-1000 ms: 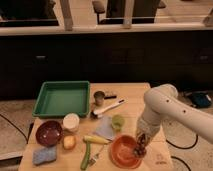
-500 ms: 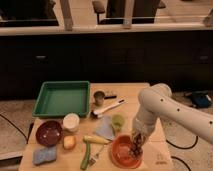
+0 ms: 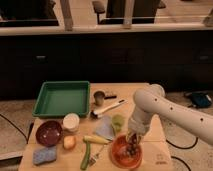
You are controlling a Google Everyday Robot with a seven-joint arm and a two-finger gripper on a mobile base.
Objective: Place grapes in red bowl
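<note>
The red bowl (image 3: 121,156) sits at the front of the wooden table, right of centre. My gripper (image 3: 133,142) points down from the white arm (image 3: 150,107) and hangs just over the bowl's inside. It is shut on a dark bunch of grapes (image 3: 132,148), which hangs low in the bowl's right half. I cannot tell whether the grapes touch the bowl's bottom.
A green tray (image 3: 62,97) stands at the back left. Also on the table: a maroon bowl (image 3: 48,132), a white cup (image 3: 71,121), a blue sponge (image 3: 44,155), a small orange fruit (image 3: 69,142), a metal cup (image 3: 99,97), a white-handled brush (image 3: 107,108), a green cup (image 3: 118,121) and a green vegetable (image 3: 86,155).
My arm has swung left and down. The gripper with the grapes has moved from the bowl's right rim to over its inside.
</note>
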